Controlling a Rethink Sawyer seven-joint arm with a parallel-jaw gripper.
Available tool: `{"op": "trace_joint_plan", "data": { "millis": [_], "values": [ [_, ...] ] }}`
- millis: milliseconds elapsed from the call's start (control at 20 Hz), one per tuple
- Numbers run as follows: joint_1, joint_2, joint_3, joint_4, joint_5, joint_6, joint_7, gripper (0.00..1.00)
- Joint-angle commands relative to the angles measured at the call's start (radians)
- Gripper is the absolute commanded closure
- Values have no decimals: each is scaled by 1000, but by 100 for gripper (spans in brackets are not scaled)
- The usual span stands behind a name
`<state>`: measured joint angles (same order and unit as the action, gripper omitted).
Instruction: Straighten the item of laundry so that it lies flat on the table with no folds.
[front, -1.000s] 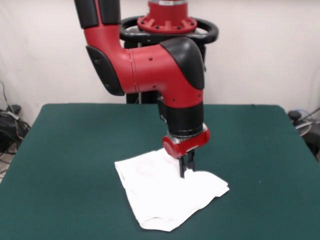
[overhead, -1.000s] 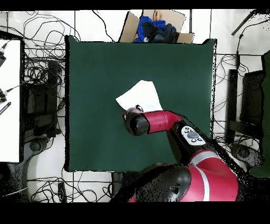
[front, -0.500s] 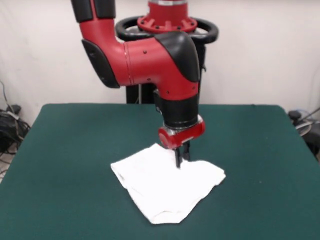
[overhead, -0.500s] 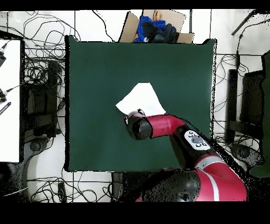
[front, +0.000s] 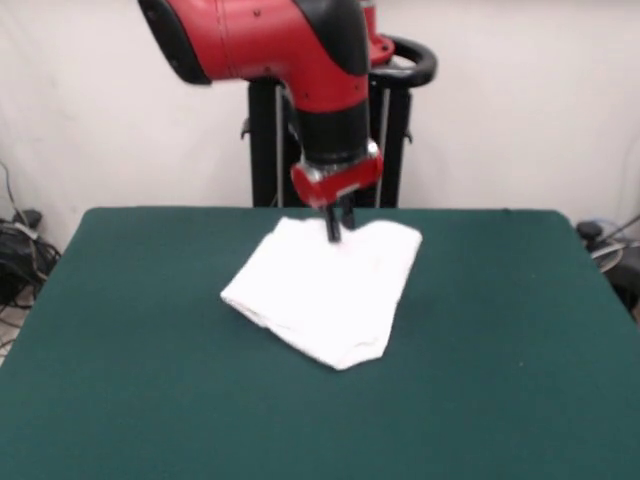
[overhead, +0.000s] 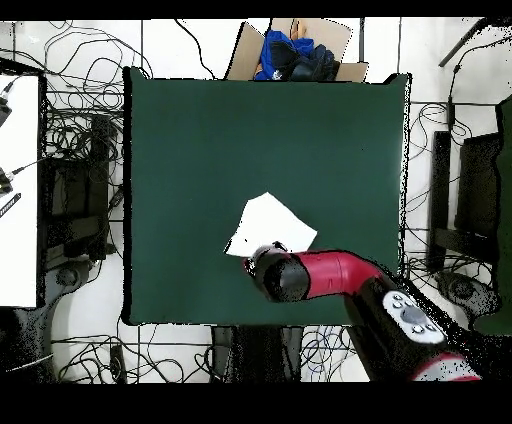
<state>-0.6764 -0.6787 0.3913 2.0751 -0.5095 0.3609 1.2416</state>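
The item of laundry (front: 322, 290) is a plain white folded bundle with no print showing, lying on the dark green table (front: 140, 330) toward its far side. My gripper (front: 335, 230) hangs from the red wrist and is shut on the bundle's far edge, which it holds slightly raised. In the overhead view the item of laundry (overhead: 267, 224) is a slanted white patch near the table's (overhead: 190, 140) lower middle. The red and black wrist (overhead: 280, 276) covers its lower edge and hides the gripper there.
A cardboard box with blue cloth (overhead: 294, 54) sits beyond the table's top edge in the overhead view. Cables litter the floor on both sides, and a white bench (overhead: 18, 190) stands at the left. The black pedestal frame (front: 390, 130) rises behind the table.
The arm has drawn back toward its base, dragging the laundry with it across the table. The bundle now lies nearer the pedestal and has turned.
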Motion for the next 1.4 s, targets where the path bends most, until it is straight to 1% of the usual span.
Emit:
{"op": "trace_joint_plan", "data": {
  "millis": [50, 100, 150, 200, 300, 400, 550, 700, 750, 900, 950, 1000, 1050, 1100, 1150, 1250, 1300, 1350, 1400],
  "values": [
    [-105, -298, 240, 210, 140, 236, -133, 100],
    [-136, -354, 282, 238, 177, 266, -162, 100],
    [-154, -387, 309, 253, 197, 276, -174, 100],
    [-177, -446, 346, 276, 236, 291, -198, 100],
    [-208, -522, 398, 302, 288, 313, -228, 100],
    [-230, -570, 439, 313, 329, 329, -245, 100],
    [-274, -644, 511, 328, 420, 371, -292, 100],
    [-339, -749, 601, 344, 583, 422, -398, 100],
    [-345, -764, 608, 344, 604, 417, -406, 100],
    [-300, -765, 546, 296, 533, 388, -344, 100],
    [-316, -774, 561, 297, 575, 403, -375, 100],
    [-328, -755, 584, 304, 591, 354, -362, 100],
    [-288, -732, 538, 282, 500, 317, -295, 100],
    [-245, -693, 491, 247, 391, 301, -216, 100],
    [-263, -700, 507, 251, 433, 320, -251, 100],
    [-324, -736, 575, 284, 600, 338, -359, 100],
    [-218, -652, 463, 221, 348, 273, -162, 100],
    [-161, -593, 408, 183, 224, 259, -66, 100],
    [-145, -561, 390, 169, 194, 269, -50, 100]
  ]
}}
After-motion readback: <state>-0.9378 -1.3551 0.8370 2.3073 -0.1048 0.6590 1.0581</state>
